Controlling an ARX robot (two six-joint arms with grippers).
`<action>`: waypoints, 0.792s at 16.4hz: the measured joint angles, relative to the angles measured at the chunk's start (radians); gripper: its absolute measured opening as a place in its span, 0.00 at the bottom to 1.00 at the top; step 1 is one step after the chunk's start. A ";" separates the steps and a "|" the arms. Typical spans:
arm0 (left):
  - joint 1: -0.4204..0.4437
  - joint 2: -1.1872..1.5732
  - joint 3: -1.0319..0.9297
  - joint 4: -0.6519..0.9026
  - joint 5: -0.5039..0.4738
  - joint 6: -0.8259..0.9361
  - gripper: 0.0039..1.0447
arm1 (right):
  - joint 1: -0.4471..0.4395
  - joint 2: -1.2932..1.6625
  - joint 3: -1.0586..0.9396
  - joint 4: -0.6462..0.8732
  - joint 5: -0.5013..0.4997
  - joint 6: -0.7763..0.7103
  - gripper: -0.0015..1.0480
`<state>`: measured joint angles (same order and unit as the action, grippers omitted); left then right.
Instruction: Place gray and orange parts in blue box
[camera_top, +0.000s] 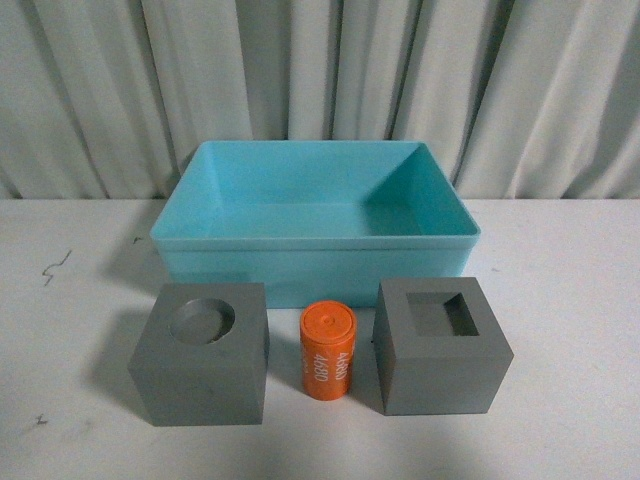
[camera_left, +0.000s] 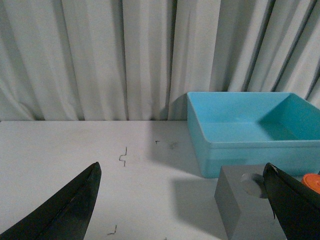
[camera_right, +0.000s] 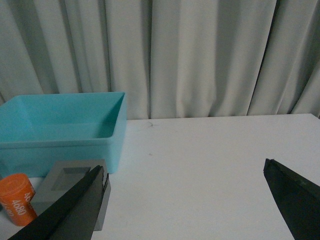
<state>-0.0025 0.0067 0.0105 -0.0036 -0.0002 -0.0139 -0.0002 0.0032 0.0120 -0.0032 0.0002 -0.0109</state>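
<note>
Nothing is boxed yet: the round-recessed matte gray cube, orange cylinder and square-recessed gray cube stand just before the shallow turquoise plastic box, so the left gripper or right gripper, both spread wide and empty, likely needs a first grasp.

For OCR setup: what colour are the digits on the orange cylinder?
White; the orange cylinder shows best in front view.

Backdrop: pleated off-white fabric curtain hanging across the whole back, behind a flat white tabletop. A few small dark scuff marks on its left side. Lighting bright, shadows soft.
</note>
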 joint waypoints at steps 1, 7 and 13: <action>0.000 0.000 0.000 0.000 0.000 0.000 0.94 | 0.000 0.000 0.000 0.000 0.000 0.000 0.94; 0.000 0.000 0.000 0.000 0.000 0.000 0.94 | 0.000 0.000 0.000 0.000 0.000 0.000 0.94; 0.000 0.000 0.000 0.000 0.000 0.000 0.94 | 0.000 0.000 0.000 0.000 0.000 0.000 0.94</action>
<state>-0.0025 0.0067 0.0105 -0.0036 -0.0002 -0.0139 -0.0002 0.0032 0.0120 -0.0036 0.0006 -0.0109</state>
